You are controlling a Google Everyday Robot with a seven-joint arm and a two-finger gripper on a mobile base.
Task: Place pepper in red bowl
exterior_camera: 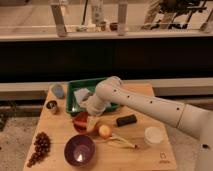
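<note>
Over the red bowl (80, 121) hovers the gripper (93, 123).

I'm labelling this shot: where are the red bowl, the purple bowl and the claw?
red bowl (79, 121), camera view, left rim.
purple bowl (79, 150), camera view, inside bottom.
claw (93, 123), camera view, tip at the red bowl's right edge.

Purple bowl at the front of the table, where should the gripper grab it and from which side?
Take the purple bowl by its rim, from straight above, on its near-left side: it sits upright, too wide to span, and the round fruit crowds its far right. The gripper hangs over the red bowl.
</note>
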